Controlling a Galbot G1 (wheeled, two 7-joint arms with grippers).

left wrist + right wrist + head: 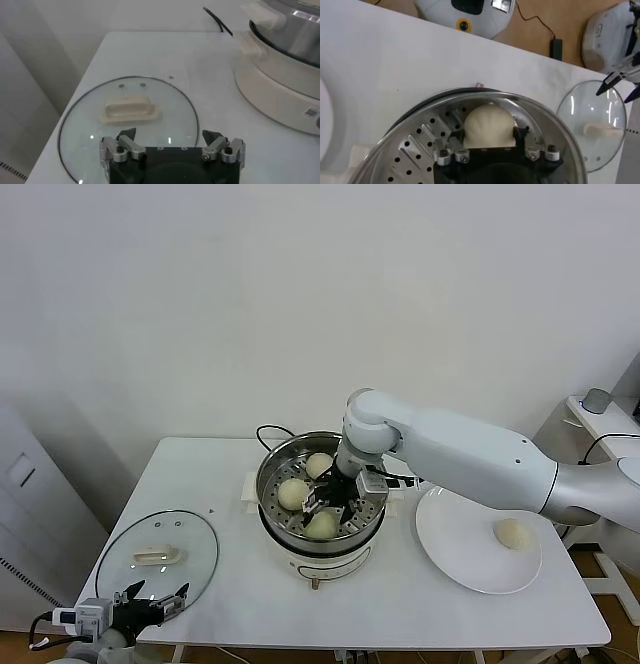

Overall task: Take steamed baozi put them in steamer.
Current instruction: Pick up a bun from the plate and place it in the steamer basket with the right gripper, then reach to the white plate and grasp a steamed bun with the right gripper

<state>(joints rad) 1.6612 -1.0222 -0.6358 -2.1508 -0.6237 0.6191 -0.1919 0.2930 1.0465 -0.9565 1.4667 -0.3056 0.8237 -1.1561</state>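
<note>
Baozi (489,125) sits in the steamer (272,474) between the right end effector's (330,506) seemingly spread fingers.

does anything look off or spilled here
Nothing stands out. Three baozi sit in the steamer, one waits on the plate, and the glass lid lies flat on the table. The right tool is open over one bun.
</note>
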